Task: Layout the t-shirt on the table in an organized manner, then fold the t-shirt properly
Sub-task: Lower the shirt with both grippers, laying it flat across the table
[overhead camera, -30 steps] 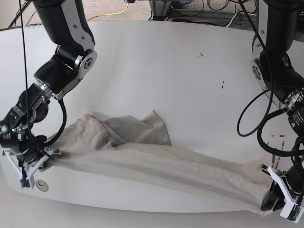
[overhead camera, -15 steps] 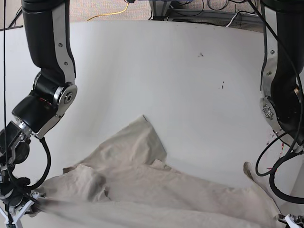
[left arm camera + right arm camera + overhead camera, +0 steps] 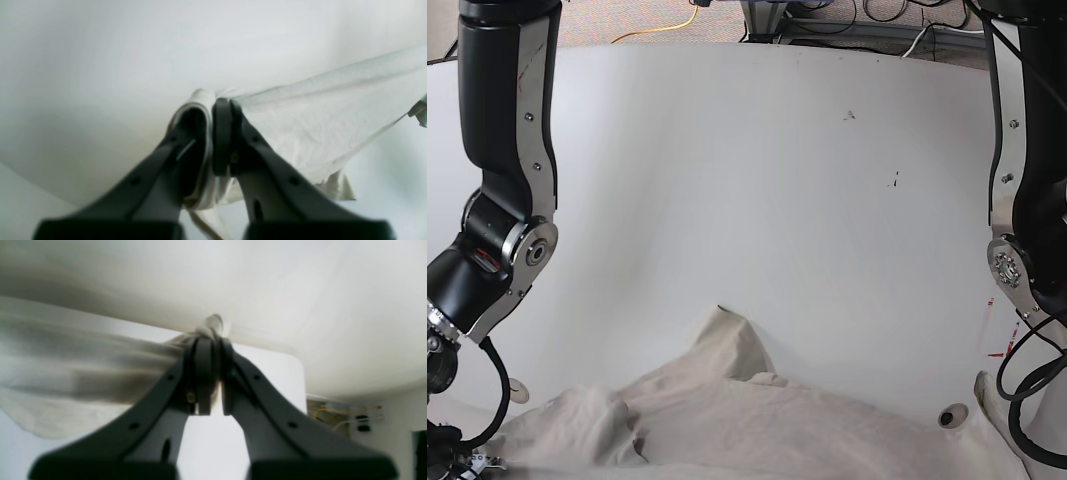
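1. The left tool [image 3: 213,133] was clamped tight on a bunched edge of the t-shirt [image 3: 317,113].
2. The right tool [image 3: 208,376] pinched another gathered corner.
3. The t-shirt [image 3: 757,420] hung stretched between them, trailing over the desk's [image 3: 747,170] near edge.
4. Too much pull could have slipped the cloth free, or dragged it off the desk, still wrinkled.
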Motion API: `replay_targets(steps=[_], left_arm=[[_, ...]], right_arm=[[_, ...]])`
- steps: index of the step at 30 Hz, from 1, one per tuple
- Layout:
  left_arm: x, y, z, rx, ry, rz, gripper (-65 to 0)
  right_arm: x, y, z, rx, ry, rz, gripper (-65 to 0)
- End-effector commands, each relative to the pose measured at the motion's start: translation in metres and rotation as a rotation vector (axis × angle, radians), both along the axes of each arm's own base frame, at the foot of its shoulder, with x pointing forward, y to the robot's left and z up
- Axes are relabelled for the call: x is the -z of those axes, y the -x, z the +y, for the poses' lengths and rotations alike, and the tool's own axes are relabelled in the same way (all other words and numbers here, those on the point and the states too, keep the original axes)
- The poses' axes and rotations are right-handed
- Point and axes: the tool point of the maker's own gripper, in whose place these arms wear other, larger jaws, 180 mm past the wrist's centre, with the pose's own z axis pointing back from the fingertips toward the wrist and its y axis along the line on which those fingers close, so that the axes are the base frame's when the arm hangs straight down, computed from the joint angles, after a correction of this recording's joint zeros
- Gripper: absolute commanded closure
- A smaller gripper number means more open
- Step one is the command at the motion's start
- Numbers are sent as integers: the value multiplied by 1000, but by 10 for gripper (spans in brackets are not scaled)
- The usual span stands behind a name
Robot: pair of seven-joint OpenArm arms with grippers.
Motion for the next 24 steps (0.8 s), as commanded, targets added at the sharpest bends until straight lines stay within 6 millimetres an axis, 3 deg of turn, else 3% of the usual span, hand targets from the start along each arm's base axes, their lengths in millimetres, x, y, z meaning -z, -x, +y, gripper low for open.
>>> replay_targets(steps=[1,8,14,18,23,24], left_arm=[[-17,0,0,12,23,-45,-4],[-1,-14,-3,41,68,16,-4],[7,-19,-17,74,79,47,-4],[12,-18,-15,67,68,72,-4],[8,-12,-13,51,42,53,-4],[15,-10,-13,45,36,56,-4]], right_arm=[[-47,-2,2,-11,62,-91,-36],[-58,-3,6,-18,101,-97,-36],[-51,4,-7,16,108,-53,-36],[-19,15,-20,52,130,30,-36],[13,33,-23,85,193,79,-36],[21,38,-23,90,207,90,-36]])
